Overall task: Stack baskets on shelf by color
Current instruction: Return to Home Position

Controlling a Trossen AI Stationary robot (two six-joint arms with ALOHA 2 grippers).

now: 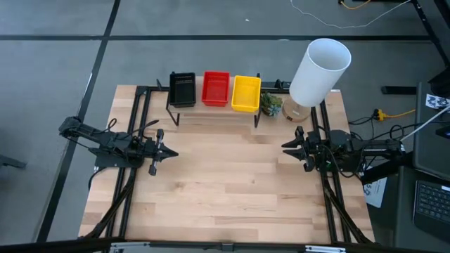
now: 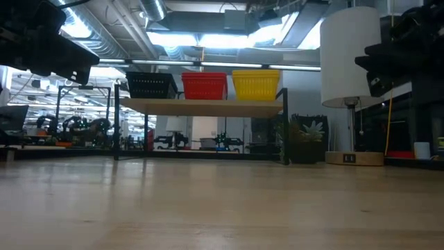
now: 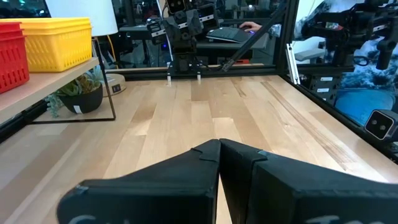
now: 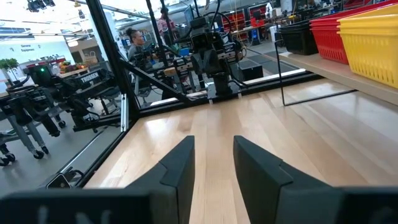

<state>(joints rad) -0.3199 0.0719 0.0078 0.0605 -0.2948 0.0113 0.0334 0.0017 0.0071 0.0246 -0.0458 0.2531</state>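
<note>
Currently on the shelf (image 2: 201,106): three colours side by side along the light-wood top, all of them upright.
Black basket (image 1: 183,88): at the shelf's end on the left arm's side, just beside the red one.
Red basket (image 1: 216,88): in the middle of the shelf, between black and yellow.
Yellow basket (image 1: 246,92): at the shelf's end on the right arm's side, just beside the red one.
Count per colour: cannot tell whether more baskets are nested inside each one.
Left gripper (image 1: 173,152): well above the table (image 1: 225,190), in front of the shelf and well apart from it, roughly level with its black end.
Left jaws: pressed together at the tips in the left wrist view, holding nothing.
Right gripper (image 1: 287,148): over the table in front of the shelf and well apart from it, out past its yellow end, facing the left gripper.
Right jaws: parted by a narrow gap in the right wrist view, with nothing between them.
Potted plant (image 1: 271,104): just beside the shelf's yellow end.
Lamp (image 1: 320,69): white shade, beyond the plant from the shelf.
</note>
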